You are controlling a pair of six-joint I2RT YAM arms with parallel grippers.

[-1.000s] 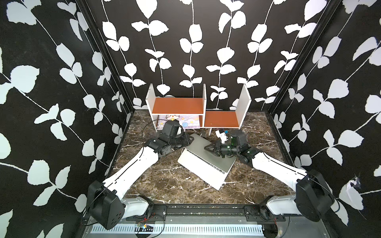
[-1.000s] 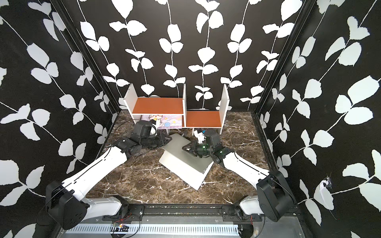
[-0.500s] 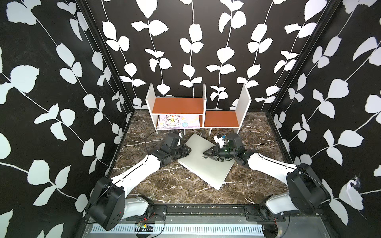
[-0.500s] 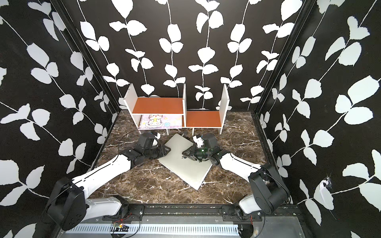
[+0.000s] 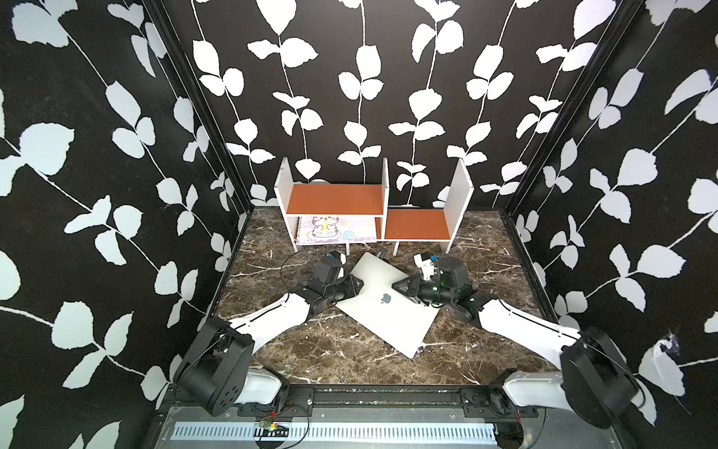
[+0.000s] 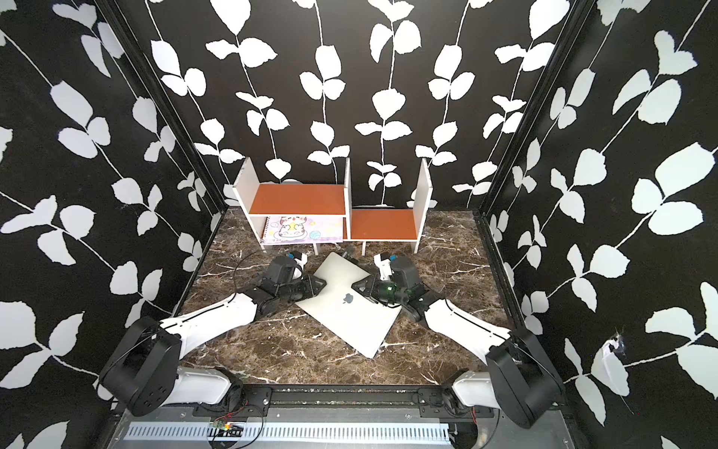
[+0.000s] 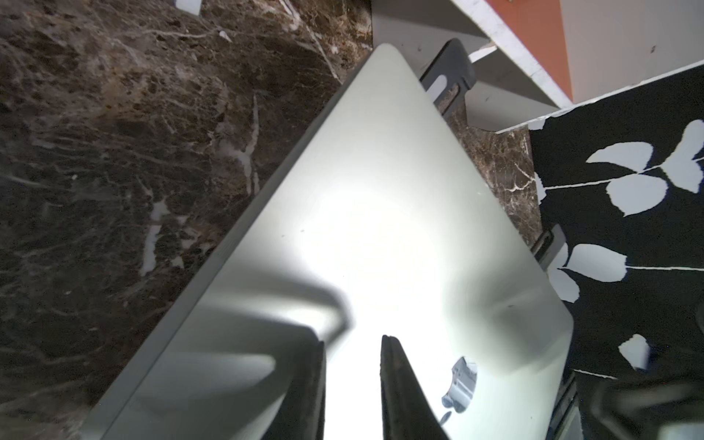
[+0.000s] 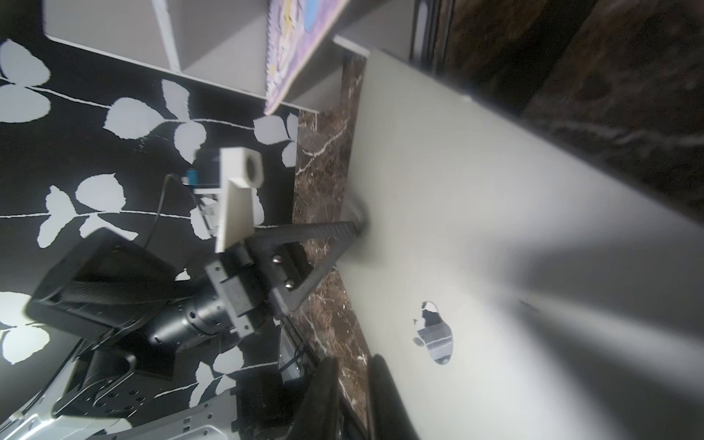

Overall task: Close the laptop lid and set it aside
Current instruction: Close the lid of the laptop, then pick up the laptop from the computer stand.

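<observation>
The silver-grey laptop [image 5: 392, 318] [image 6: 349, 315] lies flat and askew on the marble table. Its lid [image 7: 381, 213] [image 8: 495, 228] is down, apple logo up. My left gripper [image 5: 359, 282] [image 6: 322, 282] [image 7: 352, 339] sits low at the laptop's left edge. Its tips rest over the lid a narrow gap apart, and bare lid shows between them. My right gripper [image 5: 396, 285] [image 6: 354, 285] [image 8: 350, 362] reaches in over the right edge, both fingertips above the lid. Its fingers are slightly apart. Neither gripper holds anything.
A white shelf unit with orange boards [image 5: 334, 198] [image 6: 299, 198] stands at the back, with a pastel cat notebook [image 5: 330, 229] [image 8: 293, 49] in its lower bay. A black stand piece [image 5: 380, 254] [image 7: 451, 72] pokes out behind the laptop's far corner. Leaf-patterned walls enclose three sides.
The laptop's lid came down from part open to shut. Both arms dropped with it and moved toward the front. The right fingers parted slightly.
</observation>
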